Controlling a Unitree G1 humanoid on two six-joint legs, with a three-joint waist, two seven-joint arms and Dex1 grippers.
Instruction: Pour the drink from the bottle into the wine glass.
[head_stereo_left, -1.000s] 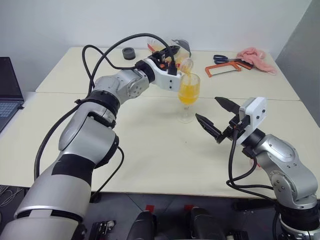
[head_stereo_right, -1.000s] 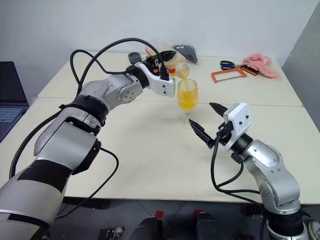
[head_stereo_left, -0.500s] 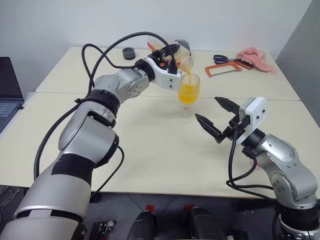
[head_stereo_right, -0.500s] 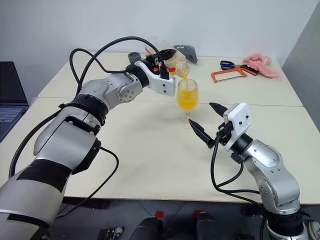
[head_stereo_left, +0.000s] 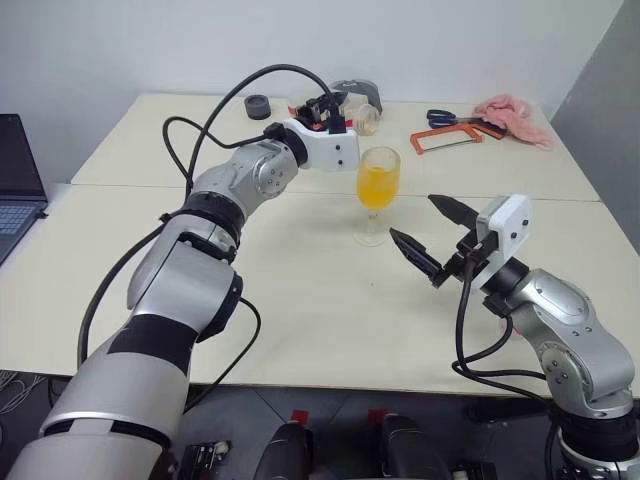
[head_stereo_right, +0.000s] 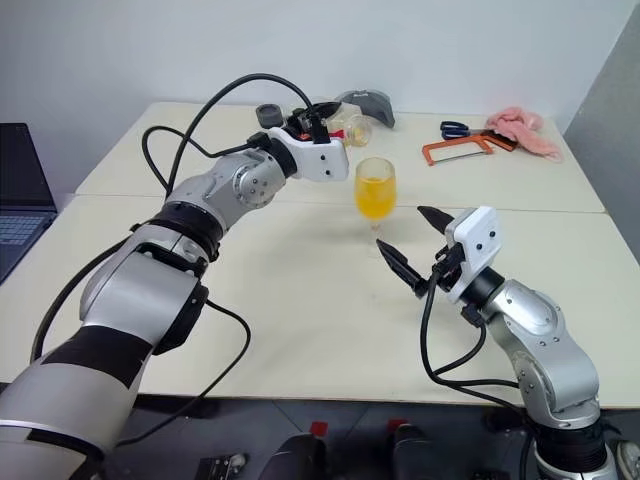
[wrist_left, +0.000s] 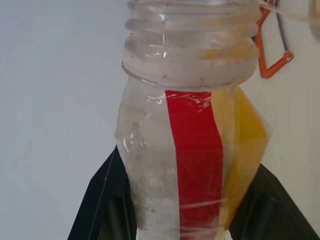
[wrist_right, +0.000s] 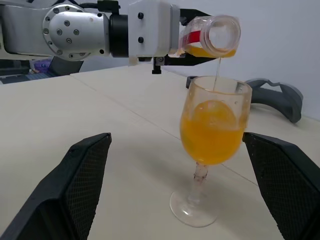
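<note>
Cream desk (head_stereo_left: 300, 290): wine glass (head_stereo_left: 377, 190) half filled; bottle (wrist_right: 207, 37) clamped in left gripper (head_stereo_left: 335, 105); right gripper (head_stereo_left: 432, 235) spread wide, empty.

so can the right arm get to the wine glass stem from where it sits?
Probably yes. The right gripper is open and aimed at the wine glass, with only bare table between. The left gripper holds the bottle above the rim, clear of the stem.
</note>
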